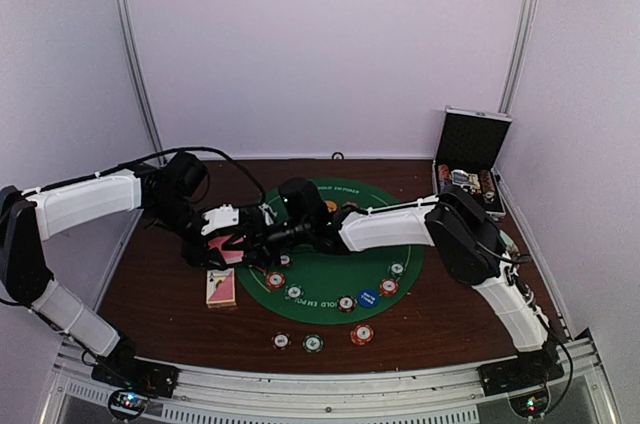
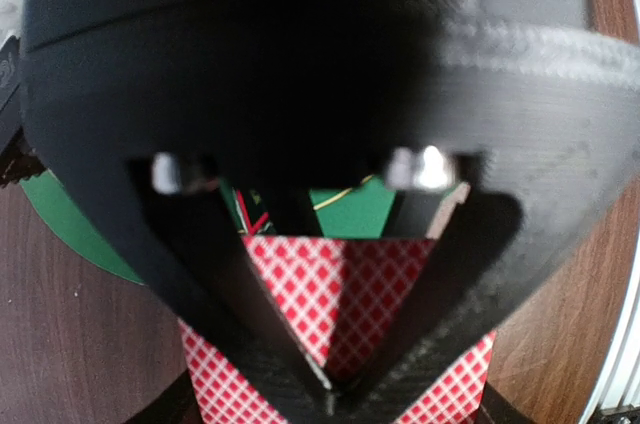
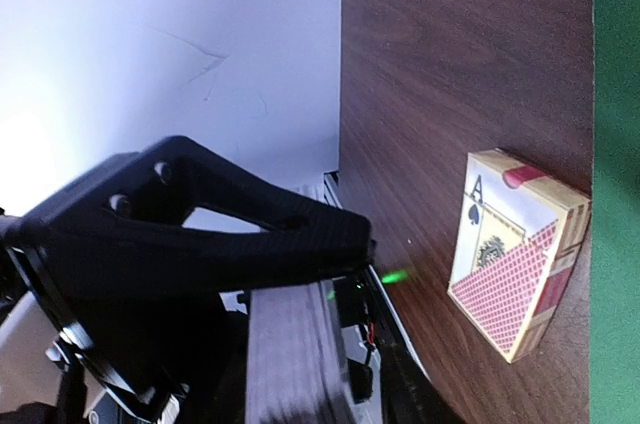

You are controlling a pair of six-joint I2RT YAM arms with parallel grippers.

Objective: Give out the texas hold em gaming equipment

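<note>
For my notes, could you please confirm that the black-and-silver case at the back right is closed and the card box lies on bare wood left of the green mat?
Not quite: the case is open, its lid raised and chips showing inside, as the top external view shows. The card box does lie on bare wood left of the green mat.

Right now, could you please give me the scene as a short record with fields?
table: dark wood, round green mat on it
left gripper: shut on red-backed cards
right gripper: close beside the left one, jaws unclear
card box: on the table, left of the mat
chips: most on the mat, three on the table in front
blue disc: on the mat's near part
case: open, back right
</note>
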